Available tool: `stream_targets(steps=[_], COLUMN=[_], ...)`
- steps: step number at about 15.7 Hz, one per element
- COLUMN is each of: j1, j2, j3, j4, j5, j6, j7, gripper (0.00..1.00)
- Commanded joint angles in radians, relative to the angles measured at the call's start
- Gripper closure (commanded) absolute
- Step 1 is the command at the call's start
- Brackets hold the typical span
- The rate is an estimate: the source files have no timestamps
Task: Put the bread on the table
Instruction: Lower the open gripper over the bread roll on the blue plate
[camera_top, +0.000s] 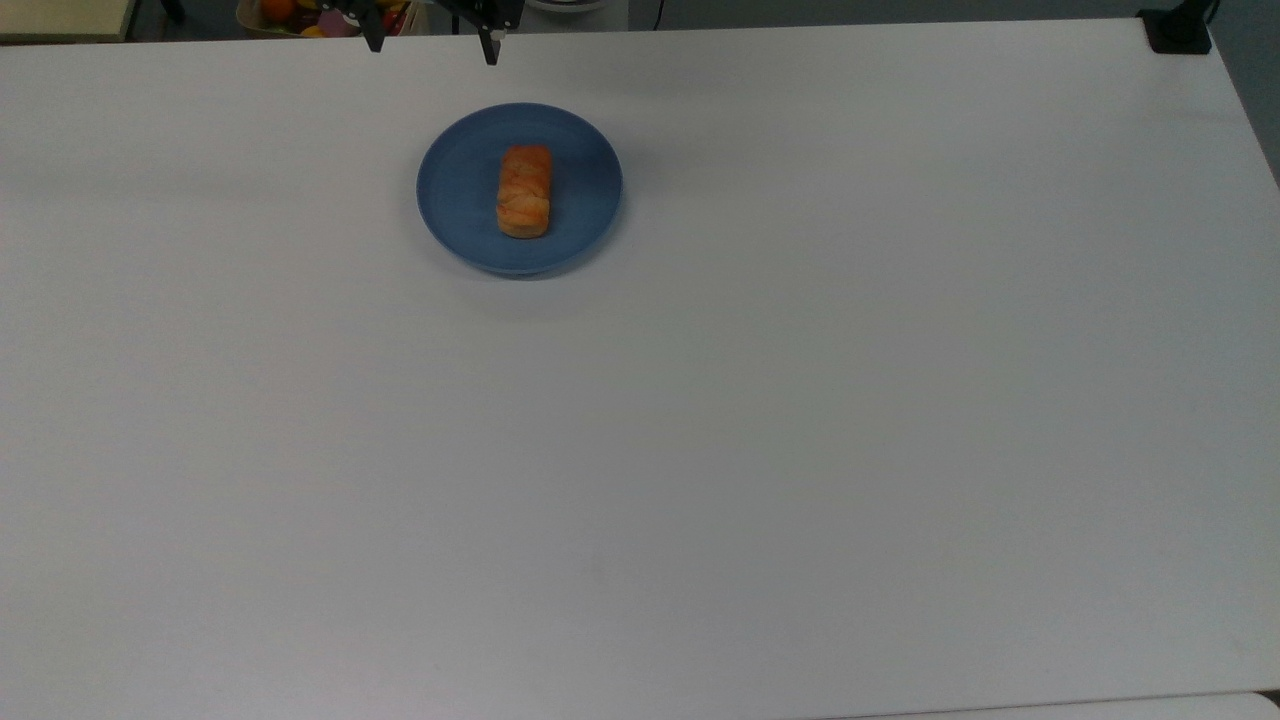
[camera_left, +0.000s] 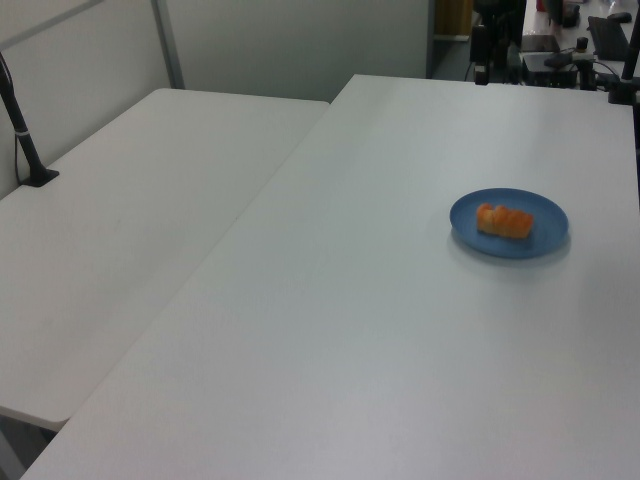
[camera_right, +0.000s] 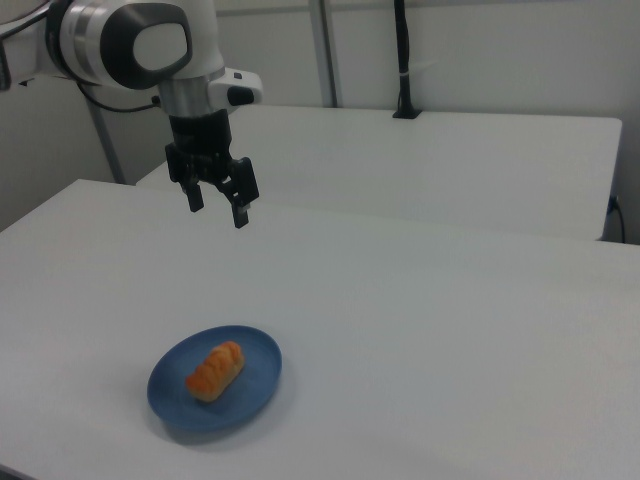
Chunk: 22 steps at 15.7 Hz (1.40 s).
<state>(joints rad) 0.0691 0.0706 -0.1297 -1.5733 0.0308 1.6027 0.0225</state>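
The bread lies in the middle of a round blue plate on the white table. The gripper hangs in the air well above the plate, its two fingers spread wide and holding nothing.

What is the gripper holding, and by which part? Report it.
Nothing is held. The gripper hangs open and empty in the air above the table; the bread lies untouched on the blue plate.
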Motion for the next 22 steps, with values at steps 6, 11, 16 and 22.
stream_targets(steps=[6, 11, 16, 22], j1=[-0.003, 0.008, 0.035, 0.041], j2=[-0.006, -0.032, -0.038, -0.055], j3=[0.005, 0.007, 0.019, 0.038], j4=[0.006, -0.048, -0.204, -0.453], j5=[-0.032, -0.032, -0.035, -0.06], j6=[-0.018, -0.017, 0.054, 0.271], j7=[0.005, 0.002, -0.013, -0.001], gripper=[0.0, 0.0, 0.0, 0.0])
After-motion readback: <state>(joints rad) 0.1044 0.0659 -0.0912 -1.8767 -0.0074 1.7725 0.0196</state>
